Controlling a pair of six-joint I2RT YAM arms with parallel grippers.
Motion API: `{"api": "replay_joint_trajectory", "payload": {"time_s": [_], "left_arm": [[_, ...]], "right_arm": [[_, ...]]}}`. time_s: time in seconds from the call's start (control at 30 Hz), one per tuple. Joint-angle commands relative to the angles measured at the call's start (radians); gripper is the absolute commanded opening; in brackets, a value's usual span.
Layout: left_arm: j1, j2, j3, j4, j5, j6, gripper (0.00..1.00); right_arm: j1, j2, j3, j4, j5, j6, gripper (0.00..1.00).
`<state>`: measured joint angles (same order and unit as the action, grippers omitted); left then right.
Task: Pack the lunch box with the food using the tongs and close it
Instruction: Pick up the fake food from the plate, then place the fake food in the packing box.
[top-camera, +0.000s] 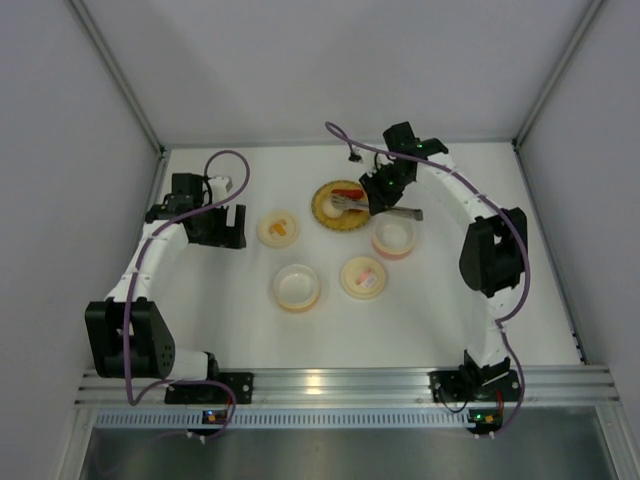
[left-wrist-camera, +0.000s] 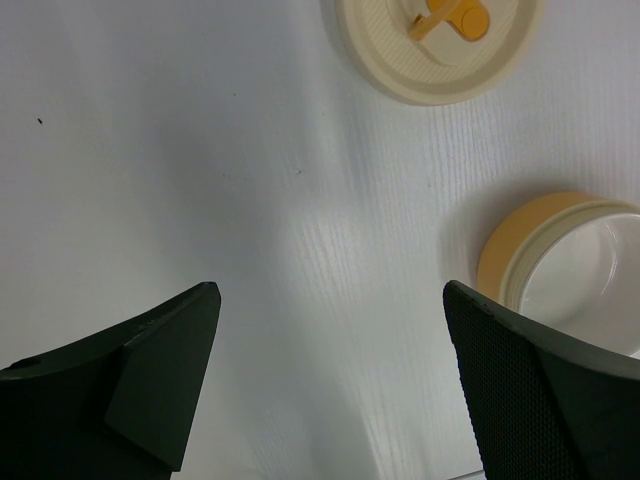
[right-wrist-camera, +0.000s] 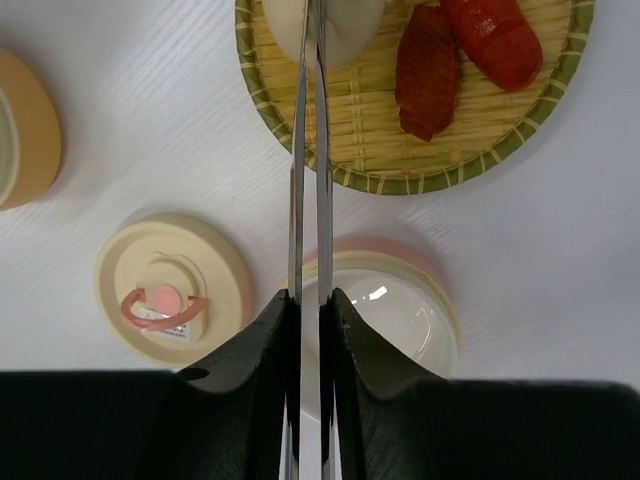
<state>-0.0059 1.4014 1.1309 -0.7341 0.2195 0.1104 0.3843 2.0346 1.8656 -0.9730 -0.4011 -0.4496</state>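
The right claw is clamped on the tongs, whose two arms are pressed nearly together between its fingers. The left claw is spread wide above the bare surface, with nothing held.

The tongs are aimed across the woven plate at the cream-white ball. Their tips are cut off by the top edge of the right wrist view, so it cannot be told whether the ball is caught. Two red sausage pieces lie just beside the ball on the same plate. A pink-based bowl stands under the tongs' arms, near the plate's rim.

The step in hand is judged to be the lifting of food off the plate. With the arms so nearly shut, a round ball could be squeezed out sideways. The tips are best set astride its widest part and closed only until it is held. The carry to the bowl should be kept low and short, and the sausage pieces left unnudged.
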Motion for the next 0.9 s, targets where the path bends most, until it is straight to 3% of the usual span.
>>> {"api": "replay_joint_trajectory", "payload": {"time_s": [0.0, 0.23, 0.37, 0.67, 0.87], "left_arm": [[-0.002, 0.007, 0.04, 0.015, 0.0, -0.003, 0.98], [0.05, -0.004, 0.047, 0.01, 0.05, -0.02, 0.98], [0.098, 0.013, 0.072, -0.022, 0.124, -0.028, 0.98], [0.132, 0.002, 0.084, -0.054, 0.156, -0.023, 0.98], [0.132, -0.005, 0.082, -0.062, 0.146, -0.017, 0.98]], "right_arm": [[0.019, -0.114, 0.009, 0.025, -0.028, 0.0, 0.0], [0.021, -0.201, 0.004, -0.027, -0.082, -0.027, 0.0], [0.047, -0.293, -0.08, -0.059, -0.113, -0.086, 0.0], [0.296, -0.549, -0.348, 0.008, -0.018, -0.138, 0.0], [0.436, -0.6, -0.439, 0.043, 0.024, -0.109, 0.0]]}}
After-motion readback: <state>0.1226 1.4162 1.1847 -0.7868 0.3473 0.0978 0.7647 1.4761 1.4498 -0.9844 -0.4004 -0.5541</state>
